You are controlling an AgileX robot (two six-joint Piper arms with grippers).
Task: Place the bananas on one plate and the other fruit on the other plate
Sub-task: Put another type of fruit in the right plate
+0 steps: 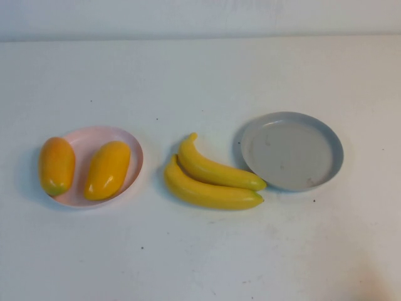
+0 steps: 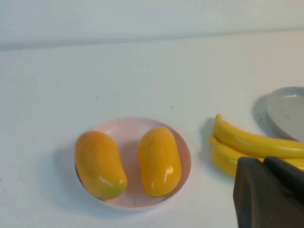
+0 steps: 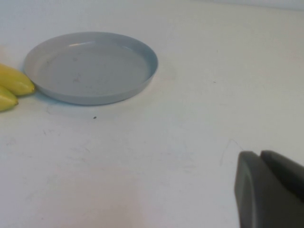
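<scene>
Neither arm shows from above; only the wrist cams catch a dark corner of the left gripper (image 2: 268, 192) near the bananas (image 1: 210, 175) and the right gripper (image 3: 270, 187) over bare table (image 1: 200, 263), well off the grey plate (image 1: 326, 135). Both are cut off, but they're closed. Both mangoes (image 1: 108, 169) sit on the pink plate (image 1: 88, 139), one hanging over its rim. The bananas lie side by side between the plates, one tip touching the grey one. The white tabletop is a bit speckled.

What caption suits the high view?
Two mangoes on the pink plate; two bananas on the table beside the grey-blue plate; no gripper in view.
</scene>
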